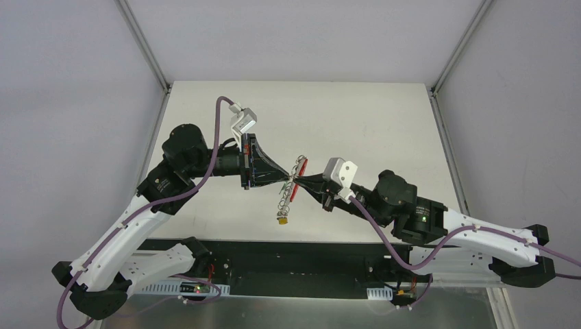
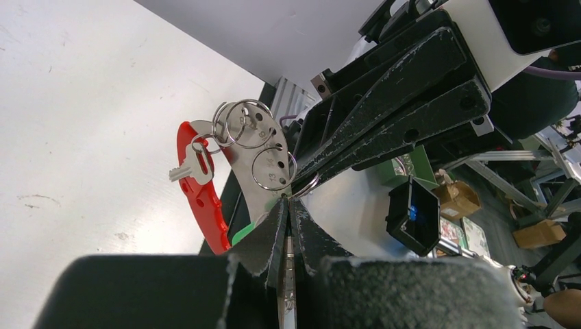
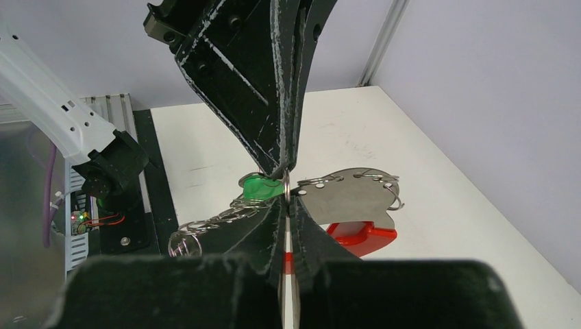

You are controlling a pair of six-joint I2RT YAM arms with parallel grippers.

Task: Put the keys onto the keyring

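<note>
Meeting tip to tip above the table (image 1: 384, 123), left gripper (image 2: 288, 202) and right gripper (image 3: 286, 200) both pinch one wire ring (image 3: 284, 184) of the airborne keyring (image 3: 356, 188), apparently steadying it so the green-tagged key (image 3: 259, 186) can thread on.

Red-grey keyring (image 2: 205, 205), silver key (image 2: 194, 165) attached

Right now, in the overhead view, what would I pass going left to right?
The left arm's white wrist camera, left end effector, right end effector, right arm's white wrist camera. The red-and-grey keyring overlaps both tips.
</note>
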